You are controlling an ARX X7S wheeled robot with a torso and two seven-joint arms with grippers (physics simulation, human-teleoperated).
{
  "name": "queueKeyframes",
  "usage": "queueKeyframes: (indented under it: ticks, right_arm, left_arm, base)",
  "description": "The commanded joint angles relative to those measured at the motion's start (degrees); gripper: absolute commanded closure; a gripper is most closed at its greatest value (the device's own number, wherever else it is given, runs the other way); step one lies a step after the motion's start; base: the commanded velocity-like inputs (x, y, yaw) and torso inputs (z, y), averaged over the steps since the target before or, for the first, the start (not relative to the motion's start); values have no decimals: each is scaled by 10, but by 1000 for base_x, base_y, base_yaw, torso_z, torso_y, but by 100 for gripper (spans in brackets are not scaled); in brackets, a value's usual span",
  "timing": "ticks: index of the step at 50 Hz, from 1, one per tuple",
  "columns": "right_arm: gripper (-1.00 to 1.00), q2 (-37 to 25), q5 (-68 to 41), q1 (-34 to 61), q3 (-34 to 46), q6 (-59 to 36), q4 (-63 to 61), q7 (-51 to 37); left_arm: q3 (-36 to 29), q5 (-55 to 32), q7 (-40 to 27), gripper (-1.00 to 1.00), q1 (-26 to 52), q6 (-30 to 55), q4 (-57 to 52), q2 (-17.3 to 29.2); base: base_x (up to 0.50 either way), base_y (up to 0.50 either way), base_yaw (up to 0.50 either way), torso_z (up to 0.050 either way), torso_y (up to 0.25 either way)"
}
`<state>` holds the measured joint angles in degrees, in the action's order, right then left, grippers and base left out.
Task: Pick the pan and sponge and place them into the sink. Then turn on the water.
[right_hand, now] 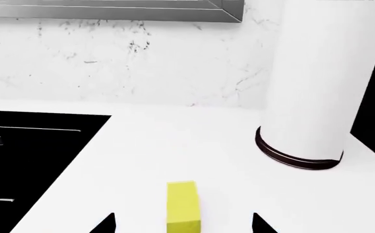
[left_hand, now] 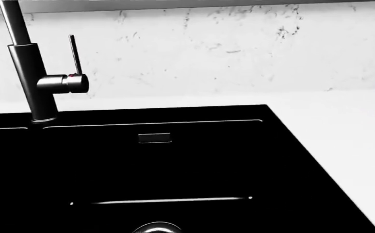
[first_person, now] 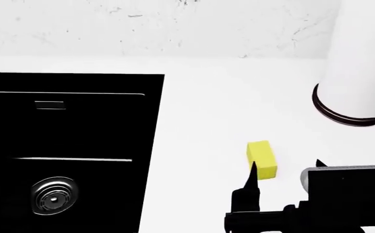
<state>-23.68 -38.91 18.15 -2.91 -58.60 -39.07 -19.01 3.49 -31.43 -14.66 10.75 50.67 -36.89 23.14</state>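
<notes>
White marble wall behind, plain white surface [first_person: 206, 107] in front of me, black sink [first_person: 71, 126] set into it on my left side.

Sponge [first_person: 262, 159] lies flat on the surface, right of the sink, well apart from its edge. My right end effector [first_person: 284, 171] sits just short of it: head view shows the left fingertip [first_person: 252, 170] just beside the sponge's near end, and the other one out to the right. Fingers are spread apart, nothing between them yet. In the right wrist view the sponge [right_hand: 183, 206] is dead ahead between the two tips, long axis running away from me, roughly in line with my approach. So the fingers straddle its short width; I judge a short push forward and down, then close, should do it.

Right arm is clearly the nearer one. Left wrist view only shows the faucet [left_hand: 28, 73] with its side lever [left_hand: 75, 54], and the right basin with its overflow slot [left_hand: 154, 138]. Left end effector isn't in any view, so I can't say whether it's open or closed.

Pan: not visible in any view. Can't confirm it's in the sink; basin interior is pure black, only a drain [first_person: 53, 195] reads clearly. No water running. White cylinder [first_person: 359, 63] with a dark base ring stands beyond the sponge to the right, cut off at the top.
</notes>
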Motion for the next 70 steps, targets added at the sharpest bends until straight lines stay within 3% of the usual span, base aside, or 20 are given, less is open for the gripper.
queueKeyframes:
  ticks: [1, 14, 20, 22, 32, 58, 70]
  right_arm:
    - [-100, -1, 2, -14, 8, 7, 11, 4]
    - [-100, -4, -43, 45, -6, -71, 43, -10]
    - [-100, -5, -49, 131, 25, -126, 127, -4]
    - [-100, -18, -30, 165, 67, -141, 155, -2]
    - [-100, -9, 13, 247, 134, -86, 319, 62]
    - [-100, 27, 80, 302, 209, 37, 597, 156]
    - [-100, 27, 87, 300, 219, 51, 598, 160]
  left_arm:
    - [-1, -3, 2, -100, -4, -4, 3, 1]
    - [4, -5, 5, -100, -15, -11, 3, 8]
    - [-11, 5, 0, -100, -13, -17, 13, 2]
    - [-9, 1, 0, -100, -14, -15, 9, 1]
    - [-13, 6, 3, -100, -23, -30, 18, 0]
    - [-9, 5, 2, -100, -36, -37, 20, 10]
    - [13, -7, 11, -100, -55, -42, 13, 24]
  base:
    - [250, 105, 0, 0, 0]
    - [99, 36, 0, 0, 1]
    - [0, 0, 0, 0, 0]
    - [0, 0, 0, 0, 0]
    - [0, 0, 0, 0, 0]
    - [0, 0, 0, 0, 0]
    - [0, 0, 0, 0, 0]
